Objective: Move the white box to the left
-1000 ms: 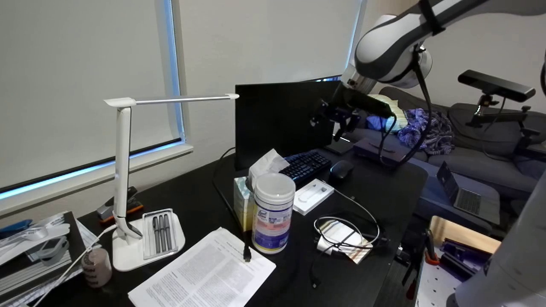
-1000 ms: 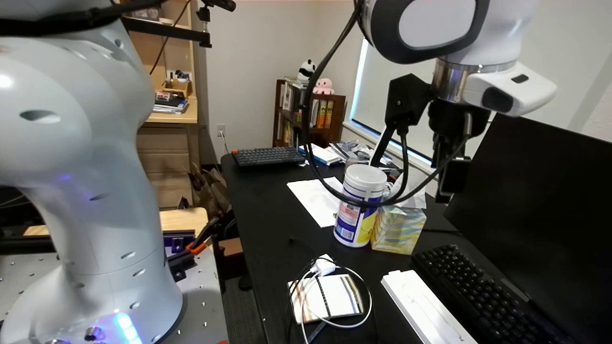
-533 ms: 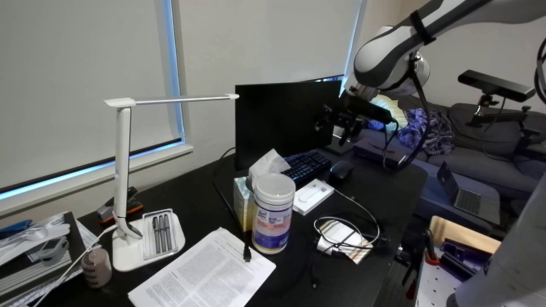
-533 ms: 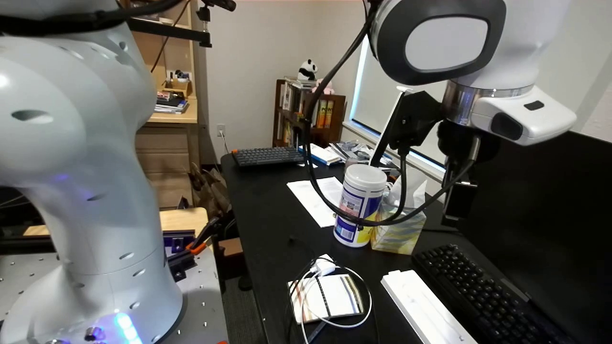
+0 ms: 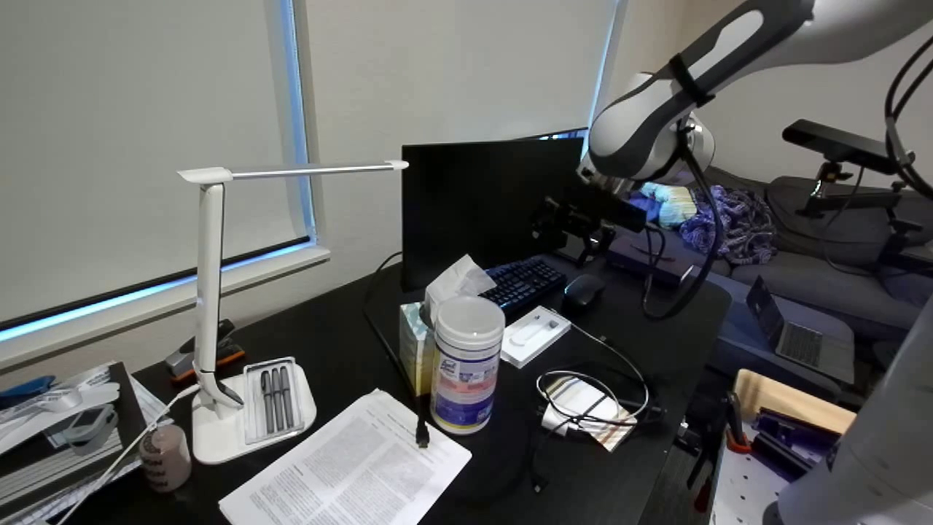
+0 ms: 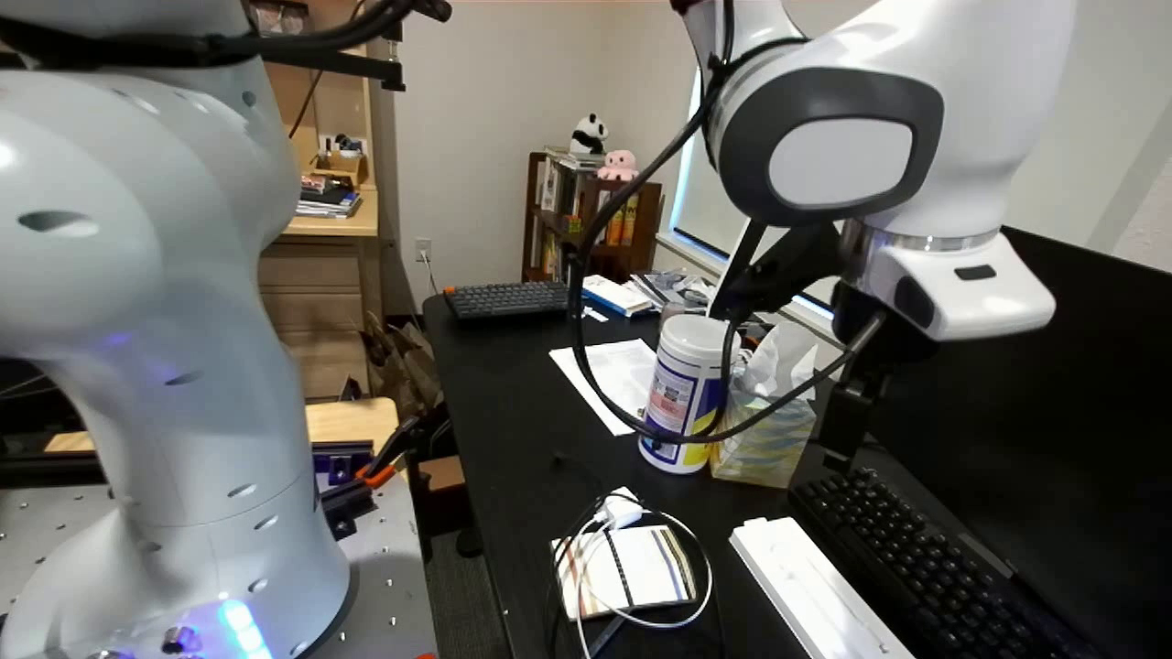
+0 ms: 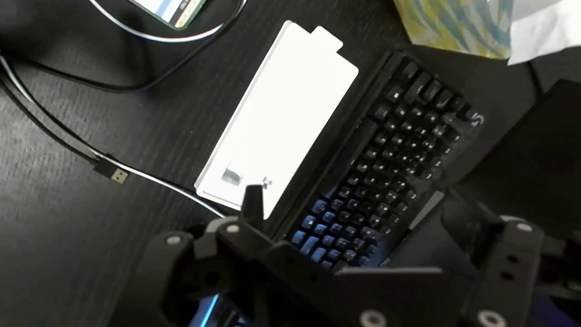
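The white box [image 5: 536,335] is small, flat and rectangular. It lies on the black desk between the keyboard and a coiled white cable, and also shows in an exterior view [image 6: 818,586], cut off by the bottom edge. In the wrist view the white box [image 7: 279,113] lies slanted at upper middle, with a small tab at its far end. My gripper [image 7: 356,200] is open and empty above the keyboard, its left finger [image 7: 253,197] overlapping the box's near end in that view. In an exterior view the gripper [image 5: 561,244] hangs in front of the monitor, apart from the box.
The keyboard [image 7: 386,150] lies right beside the box, with the monitor [image 5: 481,211] behind it. The wipes canister [image 6: 682,394] and tissue box [image 6: 765,444] stand near the box's far end. A mouse [image 5: 583,290] and a striped notebook with cables [image 6: 641,567] lie close by.
My arm and gripper have come down in both exterior views, nearer the keyboard. The white box and other desk items have not moved.
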`<state>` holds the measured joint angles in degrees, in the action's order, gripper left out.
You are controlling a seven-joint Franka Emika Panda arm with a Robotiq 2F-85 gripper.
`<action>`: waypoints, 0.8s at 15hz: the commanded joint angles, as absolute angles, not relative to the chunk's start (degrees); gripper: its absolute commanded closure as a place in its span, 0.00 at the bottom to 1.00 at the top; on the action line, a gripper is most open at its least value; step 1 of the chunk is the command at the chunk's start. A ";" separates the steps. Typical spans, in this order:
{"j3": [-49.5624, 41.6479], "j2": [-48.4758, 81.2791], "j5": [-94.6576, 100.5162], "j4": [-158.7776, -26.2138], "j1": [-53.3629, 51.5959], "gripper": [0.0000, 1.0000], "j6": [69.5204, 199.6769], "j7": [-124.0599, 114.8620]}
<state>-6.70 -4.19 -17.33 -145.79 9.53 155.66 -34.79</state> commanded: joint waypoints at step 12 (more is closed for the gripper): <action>-8.40 27.04 -23.54 -126.99 7.91 0.00 158.39 -52.48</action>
<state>-8.12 22.57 -21.13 -130.43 8.58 157.55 -50.41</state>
